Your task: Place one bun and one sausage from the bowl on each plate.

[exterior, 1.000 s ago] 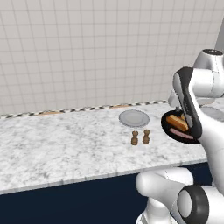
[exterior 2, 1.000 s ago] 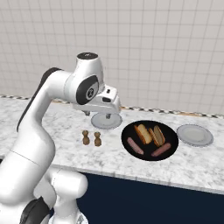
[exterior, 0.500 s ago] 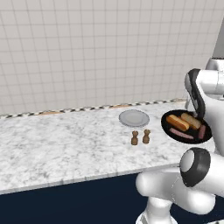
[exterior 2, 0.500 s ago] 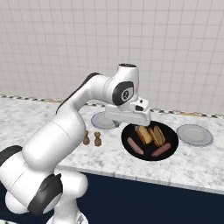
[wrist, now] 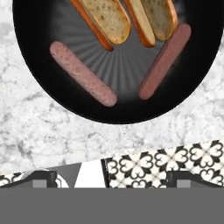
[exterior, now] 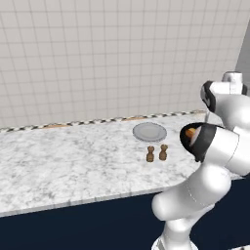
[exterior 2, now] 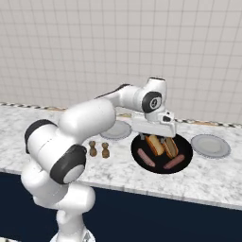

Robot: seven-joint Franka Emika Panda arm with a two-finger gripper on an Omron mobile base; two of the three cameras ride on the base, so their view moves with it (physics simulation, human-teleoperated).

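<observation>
Bowl (exterior 2: 162,153) sits on the marble desk (exterior 2: 212,175), holding two buns and two sausages. Buns lie side by side toward the wall side of the bowl: one bun (exterior 2: 155,144), second bun (exterior 2: 170,147) just to its right, near touching. In the hand view they are at the top, cut faces up: (wrist: 105,19) and (wrist: 153,17). Sausages sit on the near side: pinker sausage (exterior 2: 146,157) on the left, darker sausage (exterior 2: 174,161) on the right, apart from each other, angled in a V. Hand view: (wrist: 82,73) and (wrist: 165,60).

Hand (exterior 2: 163,137) hangs high over the sausage side, above the bowl's near edge; it holds nothing I can see, and I can't tell if the fingers are spread or pressed together.

Plates: one plate (exterior 2: 210,145) just right of the bowl, other plate (exterior 2: 116,129) left of it, partly behind the arm; also in the left base view (exterior: 149,132). Nothing visible on either.

Two small brown shakers (exterior 2: 99,149) stand upright side by side, in front of the left plate.
</observation>
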